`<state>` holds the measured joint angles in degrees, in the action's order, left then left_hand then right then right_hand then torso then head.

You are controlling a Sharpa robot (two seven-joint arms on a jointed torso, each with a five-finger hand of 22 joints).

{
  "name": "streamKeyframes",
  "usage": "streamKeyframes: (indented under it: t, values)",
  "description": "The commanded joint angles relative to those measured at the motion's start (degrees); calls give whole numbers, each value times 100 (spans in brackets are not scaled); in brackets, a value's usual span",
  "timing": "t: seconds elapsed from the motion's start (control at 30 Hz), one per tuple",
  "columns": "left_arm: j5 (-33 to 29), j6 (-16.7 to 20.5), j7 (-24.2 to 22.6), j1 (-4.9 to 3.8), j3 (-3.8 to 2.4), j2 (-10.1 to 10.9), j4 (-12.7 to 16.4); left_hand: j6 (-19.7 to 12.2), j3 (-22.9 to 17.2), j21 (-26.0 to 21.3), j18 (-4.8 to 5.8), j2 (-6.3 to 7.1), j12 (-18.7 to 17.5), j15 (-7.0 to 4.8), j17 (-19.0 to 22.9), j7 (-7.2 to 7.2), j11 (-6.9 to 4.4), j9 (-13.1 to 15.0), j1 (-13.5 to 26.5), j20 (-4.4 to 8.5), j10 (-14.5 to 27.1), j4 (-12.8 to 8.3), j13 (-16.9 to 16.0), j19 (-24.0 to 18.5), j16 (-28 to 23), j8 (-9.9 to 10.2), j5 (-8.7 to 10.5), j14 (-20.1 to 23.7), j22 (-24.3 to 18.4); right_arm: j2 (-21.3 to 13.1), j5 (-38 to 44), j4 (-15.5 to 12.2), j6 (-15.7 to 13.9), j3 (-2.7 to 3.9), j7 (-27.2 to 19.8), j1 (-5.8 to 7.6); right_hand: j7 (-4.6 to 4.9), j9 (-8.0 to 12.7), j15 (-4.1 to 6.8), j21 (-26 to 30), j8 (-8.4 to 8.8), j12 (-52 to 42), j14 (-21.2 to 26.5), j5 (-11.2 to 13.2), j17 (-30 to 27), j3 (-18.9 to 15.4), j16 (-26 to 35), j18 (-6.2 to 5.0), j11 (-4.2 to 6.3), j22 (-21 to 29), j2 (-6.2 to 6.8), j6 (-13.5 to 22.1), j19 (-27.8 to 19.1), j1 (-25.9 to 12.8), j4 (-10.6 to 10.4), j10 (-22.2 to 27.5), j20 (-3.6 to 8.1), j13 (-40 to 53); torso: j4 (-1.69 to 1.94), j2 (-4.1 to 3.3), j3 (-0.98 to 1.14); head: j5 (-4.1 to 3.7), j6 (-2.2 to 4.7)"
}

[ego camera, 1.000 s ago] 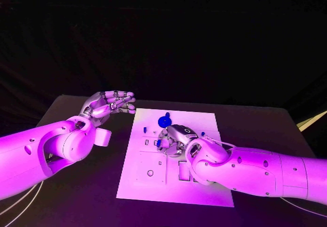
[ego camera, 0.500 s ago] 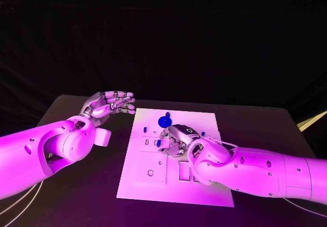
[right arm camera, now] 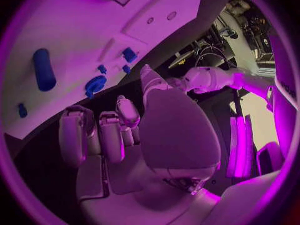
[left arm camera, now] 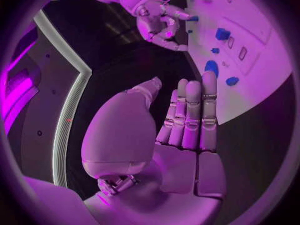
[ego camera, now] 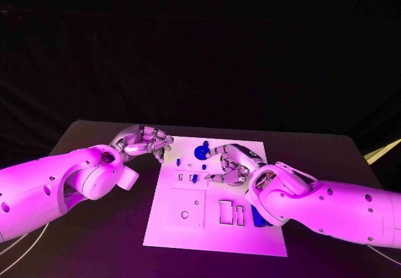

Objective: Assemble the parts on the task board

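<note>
The right hand (ego camera: 230, 165) hovered over the board (ego camera: 188, 229), fingers apart and empty; the left hand (ego camera: 146, 142), also apart and empty, hung at the board's far left corner. Small parts (ego camera: 192, 178) lay near the left edge, a round part (ego camera: 201, 150) near the far edge, a cylinder (ego camera: 257, 217) by the right edge. A low sweep risked scattering loose parts; the right arm hid the cylinder.

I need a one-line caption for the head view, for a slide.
Both hands, left hand and right hand, hover empty at the white task board, where small blue parts lie.
</note>
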<state>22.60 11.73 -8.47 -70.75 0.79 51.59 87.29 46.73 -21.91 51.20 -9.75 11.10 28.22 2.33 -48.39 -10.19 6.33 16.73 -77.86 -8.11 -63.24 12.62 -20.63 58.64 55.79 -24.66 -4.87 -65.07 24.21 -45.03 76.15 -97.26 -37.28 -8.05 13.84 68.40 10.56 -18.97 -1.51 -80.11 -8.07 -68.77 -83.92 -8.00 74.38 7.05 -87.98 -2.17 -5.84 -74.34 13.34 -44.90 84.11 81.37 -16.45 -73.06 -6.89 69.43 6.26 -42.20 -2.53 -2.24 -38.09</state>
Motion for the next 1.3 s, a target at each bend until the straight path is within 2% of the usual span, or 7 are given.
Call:
streamKeyframes:
  t: [0.03, 0.17, 0.3, 0.47, 0.73, 1.0, 1.3]
  values:
    - [563, -183, 461, -8, -5, -105, -76, -105, 162, 520, -69, -113, 892, -89, -998, 32, -154, 273, 140, 109, 240, 174, -521, 82, 1163, -413, -39, -774, 360, -157, -596, -109, -64, 15, -324, 85, 2, -7, 25, 79, -58, 30, -459, -70, 1088, -161, 52, -41, 19, -925, -89, -40, 104, -8, -40, 114, -25, -34, -38, 65, 29, 31, -18]
    - [1349, -535, 1219, -27, -7, -339, -240, -200, 184, 1692, 118, -241, 2222, -186, -2177, 163, -247, 693, 350, 186, 526, 389, -1370, 558, 2232, -1103, -52, -1445, 1860, -443, -1810, -161, -107, 29, -877, 251, -16, -46, 41, 312, -240, 26, -413, -46, 962, -21, 125, -90, 35, -792, -245, -188, 4, 32, -26, 172, -8, -73, -59, 146, 48, 70, -36]
    - [1908, -919, 1840, -64, -10, -559, -379, -206, 247, 2062, 190, -363, 2655, -240, -2579, 253, -297, 928, 788, 228, 537, 410, -1605, 744, 2548, -1436, -47, -1691, 2375, -597, -2538, -97, -122, 33, -1184, 360, -31, -61, 52, 416, -315, 38, -394, -37, 911, 29, 156, -112, 48, -732, -308, -223, -38, 11, -23, 209, 2, -101, -82, 199, 60, 99, -56]
    - [2540, -1357, 2496, -152, -11, -874, -582, -149, 325, 2338, 259, -396, 3208, -311, -2922, 346, -372, 1159, 1015, 288, 170, 414, -2204, 970, 2779, -1711, -38, -1901, 2820, -708, -3201, 76, -115, 36, -1373, 439, -33, -64, 55, 490, -342, 74, -373, -33, 855, 49, 189, -127, 50, -690, -334, -214, -69, -4, -21, 258, 6, -144, -99, 246, 79, 159, -98]
    - [3103, -1753, 3143, -275, -6, -1327, -854, -158, 415, 2447, 289, -416, 3426, -339, -3035, 380, -403, 1301, 1188, 317, 34, 420, -2452, 1054, 2851, -1835, -29, -1964, 2999, -746, -3572, 293, -71, 36, -1425, 494, -34, -65, 56, 507, -351, 77, -370, -32, 848, 57, 194, -131, 51, -680, -345, -211, -76, -6, -19, 265, 7, -149, -105, 263, 99, 212, -182]
    - [3426, -2064, 3463, -418, 40, -1675, -1039, -211, 523, 2504, 301, -415, 3488, -348, -3054, 387, -409, 1383, 1349, 330, 38, 424, -2501, 1084, 2870, -1876, -28, -1975, 3077, -725, -3621, 404, 11, 36, -1349, 519, -33, -66, 57, 528, -364, 95, -364, -29, 835, 64, 203, -134, 51, -668, -354, -199, -84, -18, -19, 291, 9, -172, -109, 240, 91, 197, -223]
    - [3540, -2470, 3645, -476, 57, -1899, -1206, -273, 708, 2527, 304, -399, 3486, -340, -3052, 378, -399, 1451, 1541, 327, 105, 425, -2479, 1071, 2871, -1882, -13, -1968, 3101, -695, -3606, 469, 86, 36, -1271, 532, -27, -63, 55, 561, -375, 113, -355, -25, 814, 54, 216, -140, 46, -650, -346, -157, -95, -53, -22, 322, 10, -197, -96, 249, 84, 180, -278]
